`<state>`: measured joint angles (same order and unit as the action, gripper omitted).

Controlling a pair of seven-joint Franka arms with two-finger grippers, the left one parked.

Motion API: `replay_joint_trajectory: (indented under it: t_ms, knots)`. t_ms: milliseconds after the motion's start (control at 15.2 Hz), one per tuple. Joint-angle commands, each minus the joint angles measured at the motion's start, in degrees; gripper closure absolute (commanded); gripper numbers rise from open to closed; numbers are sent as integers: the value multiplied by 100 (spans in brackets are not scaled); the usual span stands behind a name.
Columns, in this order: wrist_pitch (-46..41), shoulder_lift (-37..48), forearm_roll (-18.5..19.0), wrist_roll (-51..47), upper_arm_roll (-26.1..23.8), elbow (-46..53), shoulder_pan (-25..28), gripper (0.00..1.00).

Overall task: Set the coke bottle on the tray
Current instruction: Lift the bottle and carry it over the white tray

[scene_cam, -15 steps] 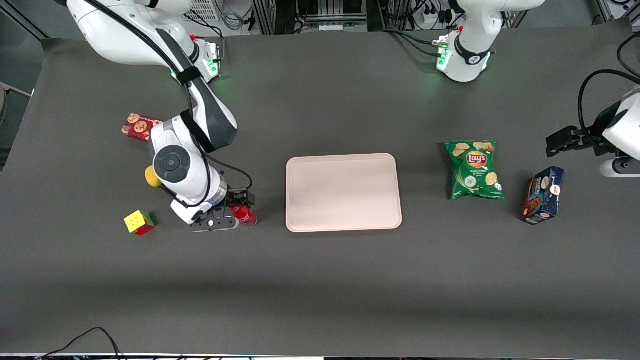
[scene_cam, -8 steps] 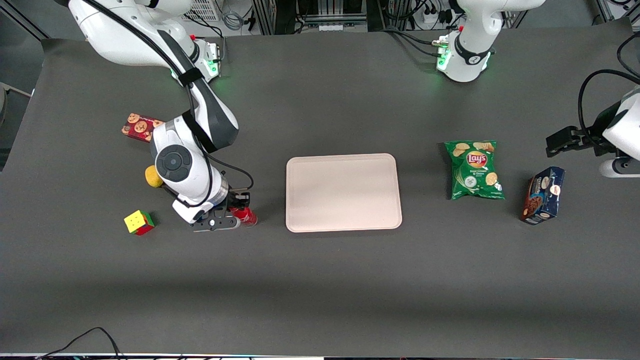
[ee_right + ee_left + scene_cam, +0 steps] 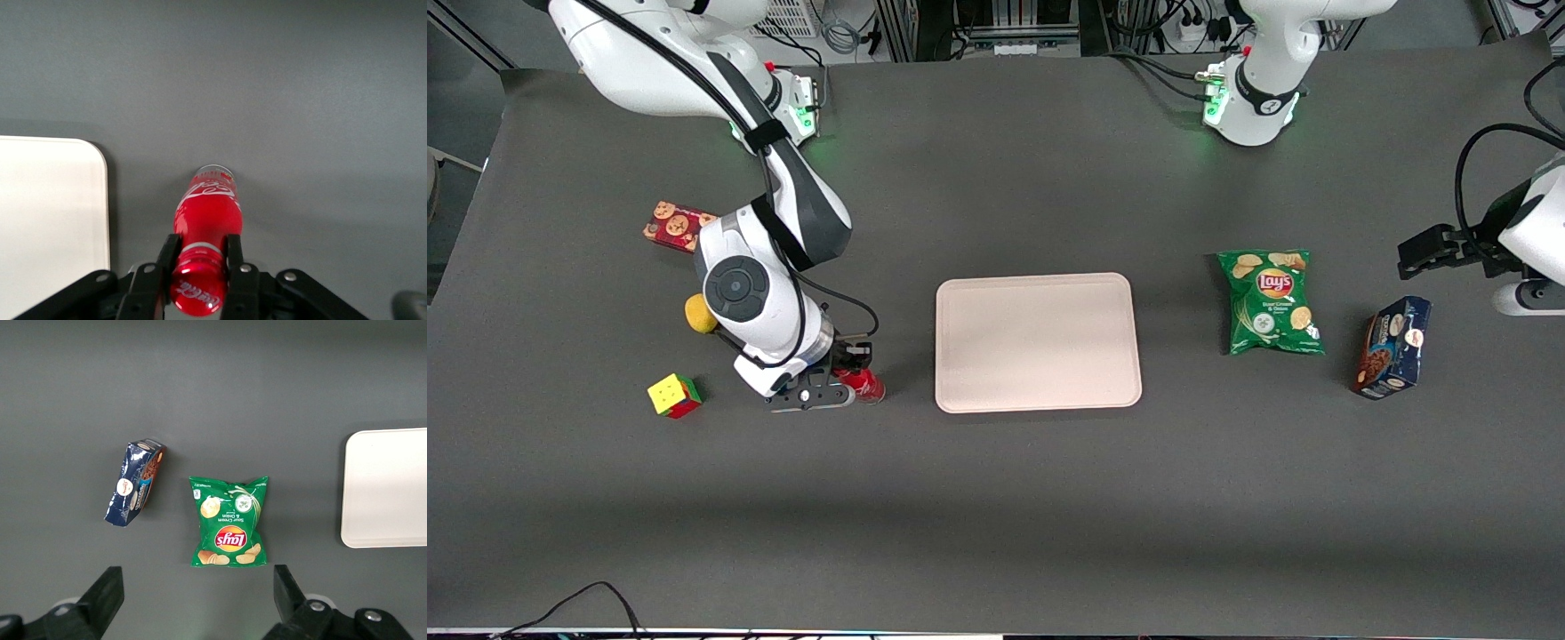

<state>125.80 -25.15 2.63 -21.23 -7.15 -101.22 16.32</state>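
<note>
On the dark grey table mat (image 3: 996, 498), the gripper (image 3: 200, 267) clamps the upright coke bottle (image 3: 207, 220) at its neck, permitting a clear lift to the adjacent tray (image 3: 1038, 342).

One bottle (image 3: 863, 383), one tray (image 3: 1037, 342)

The working right arm reaches down from its base to the table, its white, grey-banded links folded at the elbow and its rounded white wrist housing directly above the black two-finger gripper (image 3: 852, 377). The gripper (image 3: 199, 257) is low over the dark table surface. Its two black fingers (image 3: 167, 252) are pressed against either side of the neck of the small red coke bottle with white script (image 3: 207, 220), just under the red cap, so the bottle (image 3: 863, 383) is clamped between them, with its clear base pointing away from the gripper.
</note>
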Motion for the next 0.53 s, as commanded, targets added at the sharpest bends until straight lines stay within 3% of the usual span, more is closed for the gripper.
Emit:
replay_joint_trajectory:
  t_ms: [0, 460]
  knots:
    - [-318, 379, 107, -153, -93, 58, 29, 100]
    - [-2153, 845, 71, -206, -436, 1155, 29, 100]
